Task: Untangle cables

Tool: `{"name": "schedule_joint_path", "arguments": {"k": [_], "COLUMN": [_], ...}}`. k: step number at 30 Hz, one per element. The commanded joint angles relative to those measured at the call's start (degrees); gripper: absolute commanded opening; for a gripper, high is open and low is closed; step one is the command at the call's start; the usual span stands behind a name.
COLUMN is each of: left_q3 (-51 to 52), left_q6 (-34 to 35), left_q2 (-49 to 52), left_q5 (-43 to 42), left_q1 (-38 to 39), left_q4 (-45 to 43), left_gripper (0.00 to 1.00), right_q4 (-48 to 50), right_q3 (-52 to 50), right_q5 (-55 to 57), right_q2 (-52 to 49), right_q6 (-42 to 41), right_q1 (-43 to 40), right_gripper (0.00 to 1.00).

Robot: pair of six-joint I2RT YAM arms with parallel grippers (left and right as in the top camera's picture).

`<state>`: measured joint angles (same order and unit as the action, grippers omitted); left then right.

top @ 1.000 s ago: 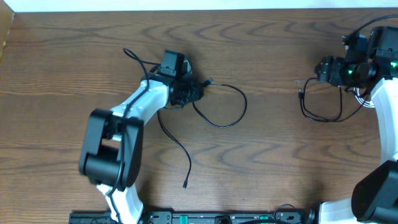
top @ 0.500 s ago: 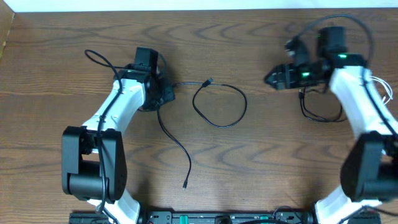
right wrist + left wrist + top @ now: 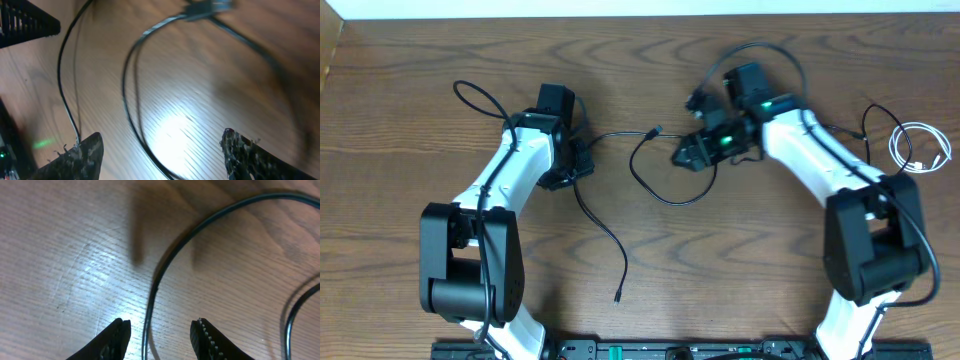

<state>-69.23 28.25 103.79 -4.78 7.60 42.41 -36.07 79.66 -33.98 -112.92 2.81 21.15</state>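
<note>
Black cable (image 3: 665, 200) well off table (image 3: 420, 80) edges

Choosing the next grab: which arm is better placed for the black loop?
Right: the right gripper, open, hovers over the loop; the left gripper sits off to its side.

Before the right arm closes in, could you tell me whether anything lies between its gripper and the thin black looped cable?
Nothing visible does: the right gripper hangs open above the thin black looped cable, with the left gripper and more black cable nearby.
</note>
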Motion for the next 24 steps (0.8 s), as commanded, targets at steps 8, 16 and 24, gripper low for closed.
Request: {"name": "schedule_joint_path", "arguments": {"k": [8, 16, 24], "left_q3": [0.92, 4.5, 7.96], "left_q6": [0.59, 1.07, 1.64], "left_q2": [0.7, 0.7, 0.7], "left_q5": [1.31, 0.92, -9.62], "left_q1": [-0.02, -0.02, -0.02], "left_q4": [5.84, 4.55, -3.02], "left_gripper": [0.45, 0.44, 0.5], "right_q4": [5.03, 7.34, 8.81], "right_q3": [0.13, 0.13, 0.13], "right_q5": [0.11, 4.28, 0.39], "right_q2": [-4.76, -7.1, -10.6], "right_q6": [-5.11, -9.4, -9.66], "right_q1": [8.5, 10.47, 10.45], "right_gripper": [0.73, 0.73, 0.73]}}
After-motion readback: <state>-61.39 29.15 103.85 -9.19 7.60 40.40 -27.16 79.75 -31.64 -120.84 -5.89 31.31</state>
